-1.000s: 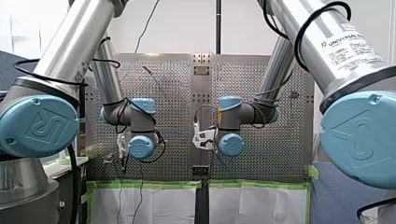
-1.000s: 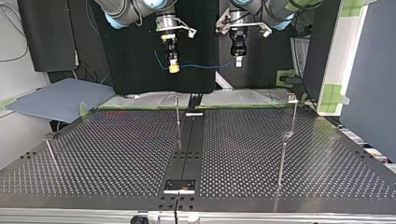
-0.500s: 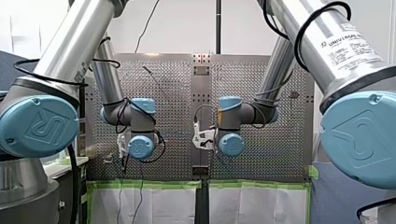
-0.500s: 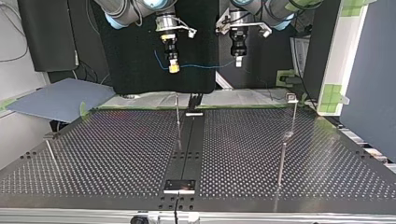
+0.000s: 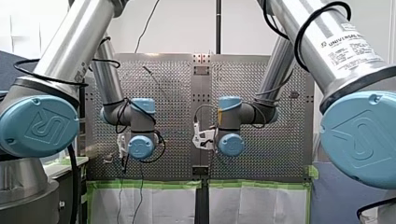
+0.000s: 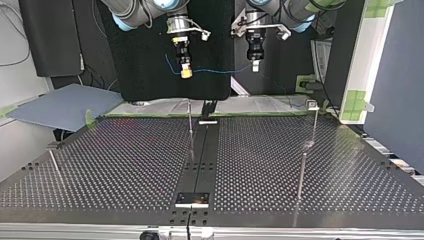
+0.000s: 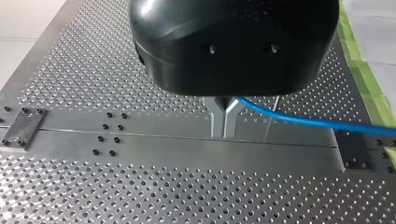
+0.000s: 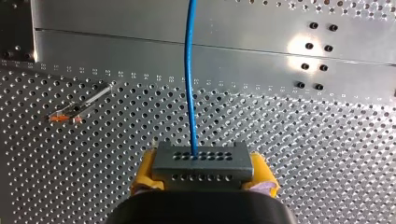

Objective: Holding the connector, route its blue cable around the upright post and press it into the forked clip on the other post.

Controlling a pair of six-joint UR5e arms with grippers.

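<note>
Connector (image 8: 201, 164) and cable (image 8: 188, 70) aloft, well above posts (image 6: 190, 122)

Wide open air from the perforated table (image 6: 125, 165) up to grippers' height. At that height the blue cable (image 6: 220, 71) bars the way, strung from the connector (image 8: 201, 161) clamped in my right gripper (image 6: 186, 74) to my left gripper (image 6: 255, 66), which pinches it.

Thin uprights in the top view:
- centre post (image 6: 190, 125)
- right post (image 6: 314, 125) with a small head
- nearer post (image 6: 301, 172) before it
- left post (image 6: 55, 162)

Broad lanes between them.
</note>
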